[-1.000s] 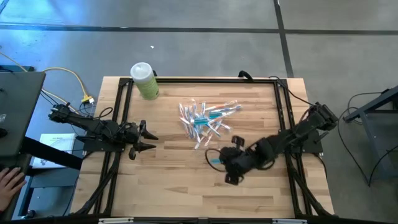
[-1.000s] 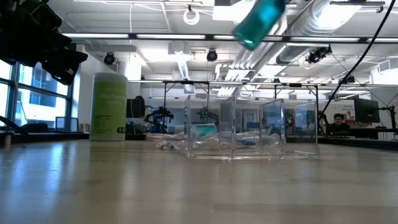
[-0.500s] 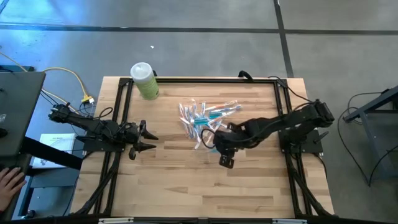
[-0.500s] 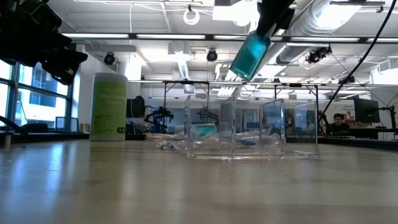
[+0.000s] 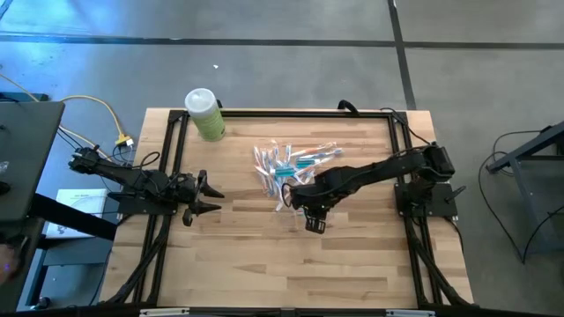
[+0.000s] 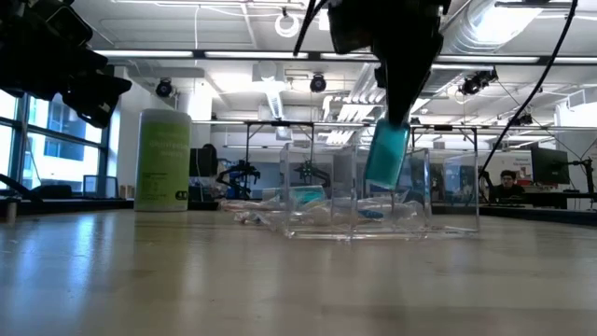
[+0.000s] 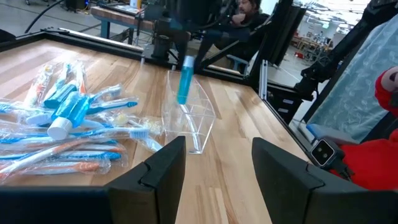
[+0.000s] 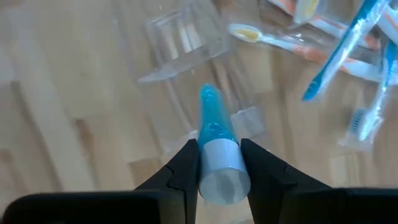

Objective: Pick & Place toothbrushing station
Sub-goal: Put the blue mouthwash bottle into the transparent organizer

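Note:
My right gripper point(image 8: 219, 155) is shut on a teal toothpaste tube point(image 6: 387, 157) with a white cap. It hangs over a small see-through plastic holder point(image 7: 189, 121), which stands on the table near the middle. The tube's lower end point(image 8: 208, 94) is at the holder's point(image 8: 186, 43) open top; whether it is inside I cannot tell. A pile of wrapped teal and orange toothbrushes point(image 5: 291, 165) lies just beyond the holder. My left gripper point(image 5: 211, 195) waits open at the table's left side. My right gripper pinches the tube's white cap end point(image 8: 219, 163) between its two fingers. The fingers come from above, pointing down. The tube hangs nearly upright below them, cap up, clear of the table.
A light-green bottle point(image 5: 204, 114) with a white cap stands at the far left corner. A black frame point(image 5: 291, 112) runs along the table's edges. Bare wood lies along the near half of the table point(image 5: 291, 273).
My right gripper has carried the tube down and toward the table's far side, to over the holder. The tube has tipped from slanting to nearly upright and sunk to the holder's top.

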{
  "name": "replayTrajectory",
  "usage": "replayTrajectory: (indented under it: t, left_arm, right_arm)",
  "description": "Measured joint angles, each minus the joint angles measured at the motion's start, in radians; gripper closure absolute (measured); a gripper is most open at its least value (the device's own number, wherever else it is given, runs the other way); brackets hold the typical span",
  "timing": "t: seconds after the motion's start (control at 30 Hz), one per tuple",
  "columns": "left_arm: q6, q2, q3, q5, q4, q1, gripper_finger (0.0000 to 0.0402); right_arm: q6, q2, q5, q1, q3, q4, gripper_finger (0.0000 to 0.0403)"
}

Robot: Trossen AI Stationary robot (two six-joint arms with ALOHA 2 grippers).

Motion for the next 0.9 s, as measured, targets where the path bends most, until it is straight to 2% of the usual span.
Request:
replayTrajectory:
  t: [0.43,0.6,0.9]
  left_arm:
    - [0.036,0.000,0.000,-0.001,-0.001,0.000,0.0221]
    - [0.082,0.000,0.000,-0.006,0.001,0.001,0.0221]
    - [0.079,0.000,0.000,-0.008,0.015,0.001,0.0221]
  right_arm:
    - [-0.099,0.037,-0.059,-0.061,0.000,-0.002,0.0312]
    - [-0.167,0.053,-0.057,-0.056,0.001,0.000,0.0311]
    - [-0.194,0.082,-0.071,-0.043,0.000,-0.016,0.0303]
